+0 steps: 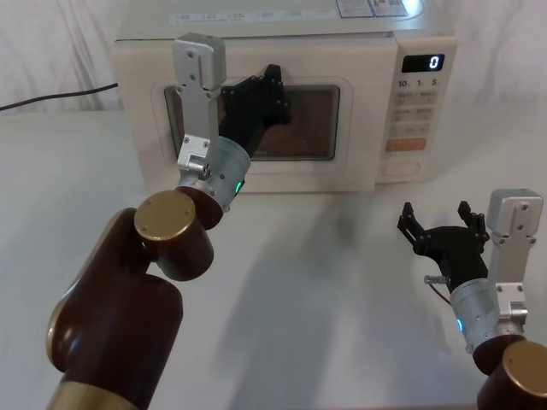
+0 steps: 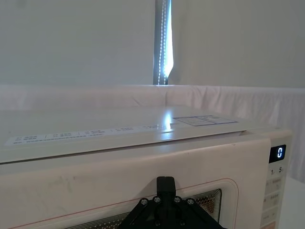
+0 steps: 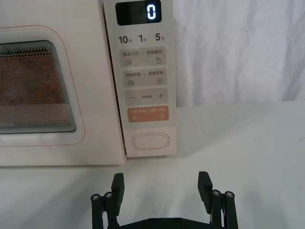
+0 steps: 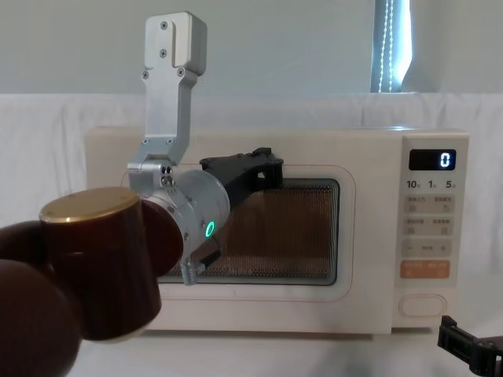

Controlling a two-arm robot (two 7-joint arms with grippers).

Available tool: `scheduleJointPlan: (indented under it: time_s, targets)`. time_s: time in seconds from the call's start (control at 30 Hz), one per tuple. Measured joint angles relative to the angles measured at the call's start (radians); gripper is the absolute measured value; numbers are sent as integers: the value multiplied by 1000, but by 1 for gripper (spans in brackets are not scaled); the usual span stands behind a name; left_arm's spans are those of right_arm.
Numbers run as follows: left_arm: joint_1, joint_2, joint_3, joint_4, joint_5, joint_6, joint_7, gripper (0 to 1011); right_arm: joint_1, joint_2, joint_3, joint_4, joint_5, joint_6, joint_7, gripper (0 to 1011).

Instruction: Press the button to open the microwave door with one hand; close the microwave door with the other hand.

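The cream microwave door [image 1: 318, 120] with its dark window stands slightly ajar. My left gripper [image 1: 270, 89] is shut, and its tip is at the window's top edge, near the middle. From the left wrist, the joined fingertips [image 2: 165, 183] sit just over the window's top edge. The wide cream button [image 3: 150, 142] is at the bottom of the control panel, below the orange key [image 3: 147, 114]. My right gripper [image 1: 436, 213] hovers open above the table, in front of the panel and well short of the button [image 1: 402, 166], with nothing between its fingers [image 3: 118, 183].
The microwave [image 1: 282, 47] stands at the back of a white cloth-covered table [image 1: 325, 282]. Its display [image 1: 423, 62] reads 0. A black power cable [image 1: 51, 96] runs off at the back left. Open table lies between the oven and my right arm.
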Motion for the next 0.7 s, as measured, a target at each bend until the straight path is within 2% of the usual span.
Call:
scheduleJointPlan:
  time_s: [0.7]
  targets:
    - [-25,-18,-14,50,10,-2,8,0,0,0,0,0,0,0,0,1002]
